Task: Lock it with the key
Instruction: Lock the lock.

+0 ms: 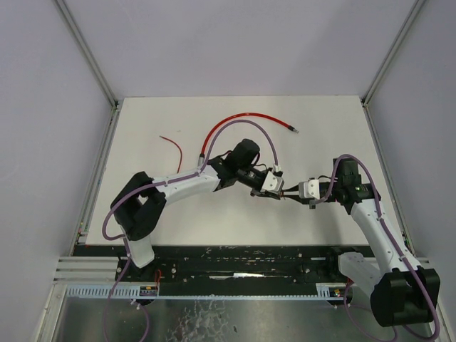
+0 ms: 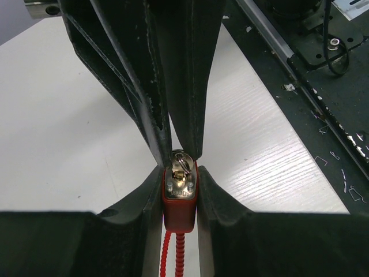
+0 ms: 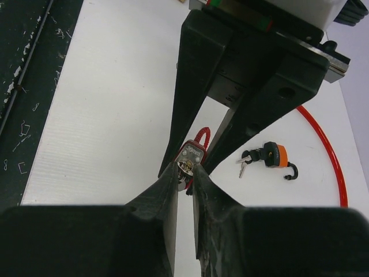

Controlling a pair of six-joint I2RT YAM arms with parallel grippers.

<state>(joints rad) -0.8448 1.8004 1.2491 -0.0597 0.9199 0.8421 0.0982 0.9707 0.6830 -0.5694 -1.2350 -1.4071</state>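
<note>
left end effector [image 2: 180, 189] clamps the boxy red padlock [image 2: 179, 214]; right end effector [image 3: 184, 171] pinches the metal key [image 2: 180, 167] at its face

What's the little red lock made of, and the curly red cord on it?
The small red padlock looks like metal under a red plastic-looking jacket: its bare end is shiny silver with a brassy keyhole. The coiled red cord looks like rubbery plastic, glossy; what's inside is hidden.
</note>
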